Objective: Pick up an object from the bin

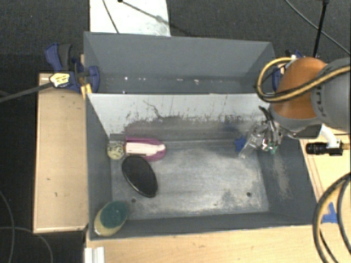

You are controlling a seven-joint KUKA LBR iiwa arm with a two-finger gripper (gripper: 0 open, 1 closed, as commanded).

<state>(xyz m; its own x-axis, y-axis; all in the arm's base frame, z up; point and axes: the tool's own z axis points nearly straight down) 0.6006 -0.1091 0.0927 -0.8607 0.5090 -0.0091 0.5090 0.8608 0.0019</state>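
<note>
While the arm [329, 100] reaches in from 3 o'clock, its end effector [263, 139] hangs low in the grey metal bin [208, 185], at about 2 o'clock on the floor, near the corner where the 12 o'clock wall meets the 3 o'clock wall. Whether the end effector is apart or together I cannot tell. An orange cover [299, 86] and a loop of yellow and black cable [269, 78] sit on the wrist just above it.

Just beside the tip, at its 9 o'clock, is a small blue piece [240, 144], angular in shape, at the foot of the 12 o'clock wall. It is the nearest thing to the end effector; whether the two touch, or whether the piece is clamped, cannot be made out.

The other things lie well apart from it, across bare scratched floor, toward the bin's 9 o'clock side. A pink and white oblong thing [145, 148] lies along the foot of the 12 o'clock wall, with a small pale round thing [115, 151] just beside its 9 o'clock end. At the pink thing's 6 o'clock, just beside it, lies a black oval disc [139, 176]. A round green and yellow sponge [112, 217] rests at 7 o'clock, near the bin's corner.
</note>
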